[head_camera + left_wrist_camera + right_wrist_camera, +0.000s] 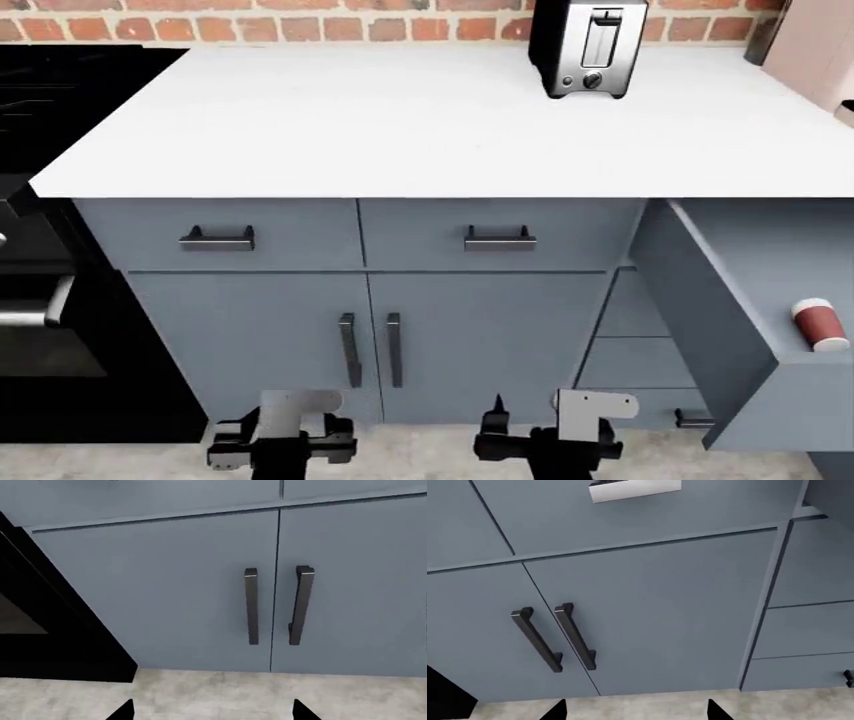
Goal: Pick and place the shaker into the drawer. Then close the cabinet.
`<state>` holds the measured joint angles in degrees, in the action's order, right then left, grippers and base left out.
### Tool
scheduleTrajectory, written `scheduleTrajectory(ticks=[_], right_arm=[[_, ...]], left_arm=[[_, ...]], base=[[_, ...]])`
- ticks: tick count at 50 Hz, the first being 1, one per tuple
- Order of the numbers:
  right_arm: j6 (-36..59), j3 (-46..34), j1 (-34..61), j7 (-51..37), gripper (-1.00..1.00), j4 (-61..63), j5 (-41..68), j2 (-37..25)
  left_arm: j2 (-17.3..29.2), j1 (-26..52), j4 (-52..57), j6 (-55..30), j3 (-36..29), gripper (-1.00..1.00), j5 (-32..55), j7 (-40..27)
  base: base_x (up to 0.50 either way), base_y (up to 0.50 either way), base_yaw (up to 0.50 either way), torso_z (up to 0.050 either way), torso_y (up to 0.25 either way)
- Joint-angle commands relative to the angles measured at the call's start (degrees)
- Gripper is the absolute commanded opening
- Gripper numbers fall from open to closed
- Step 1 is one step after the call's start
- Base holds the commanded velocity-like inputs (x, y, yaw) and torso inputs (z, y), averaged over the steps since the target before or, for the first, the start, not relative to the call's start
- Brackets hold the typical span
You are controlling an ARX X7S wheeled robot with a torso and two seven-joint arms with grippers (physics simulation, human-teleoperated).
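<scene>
The cabinet (487, 330) has smooth, matt blue-grey painted fronts, and the open drawer (727, 330) shares that flat finish. Its bar handles (251, 607) look like black satin metal. The tabletop (400, 120) is plain matt white. The toaster (589, 45) shows glossy black sides and brushed metal. The shaker (817, 325) has a dark red body and a white cap. The floor (220, 695) looks like mottled pale stone.

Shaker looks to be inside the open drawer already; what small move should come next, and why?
Probably raise the right claw toward the open drawer front to push it shut: the shaker already lies inside, the drawer stands pulled out, and both claws hang low, empty, by the cabinet doors.
</scene>
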<state>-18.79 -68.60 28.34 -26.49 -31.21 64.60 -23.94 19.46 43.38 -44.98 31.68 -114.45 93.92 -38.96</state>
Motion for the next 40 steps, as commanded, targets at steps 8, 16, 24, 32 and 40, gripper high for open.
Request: scheduleTrajectory(ticks=[8, 16, 24, 32, 40], right_arm=[[1.18, -0.25, 0.41, 0.69, 1.00, -0.84, -0.08, 0.45], [1.03, -0.13, 0.30, 0.66, 1.00, -0.58, -0.19, 0.37], [1.18, -0.08, 0.27, 0.53, 1.00, -0.37, -0.25, 0.30], [1.17, -0.01, 0.22, 0.50, 1.00, -0.33, -0.36, 0.28], [1.12, 0.10, 0.25, 1.11, 1.00, -0.79, -0.36, 0.50]], left_arm=[[1.74, 0.23, 3.21, 0.70, 1.13, 1.00, -0.30, -0.41], [1.76, 0.38, 3.44, 0.45, 0.62, 1.00, -1.34, -0.65], [1.42, 0.31, 2.82, 0.49, 0.16, 1.00, -2.47, -0.92], [0.65, 0.18, 1.53, 0.25, -0.48, 1.00, -3.69, -0.74], [0.97, 0.26, 2.55, 0.62, -0.67, 1.00, -4.67, -0.50]], base=[[-0.12, 0.48, 0.00, 0.000, 0.000], [-0.13, 0.50, 0.00, 0.000, 0.000], [-0.13, 0.50, 0.00, 0.000, 0.000], [-0.13, 0.50, 0.00, 0.000, 0.000], [-0.10, 0.50, 0.00, 0.000, 0.000]])
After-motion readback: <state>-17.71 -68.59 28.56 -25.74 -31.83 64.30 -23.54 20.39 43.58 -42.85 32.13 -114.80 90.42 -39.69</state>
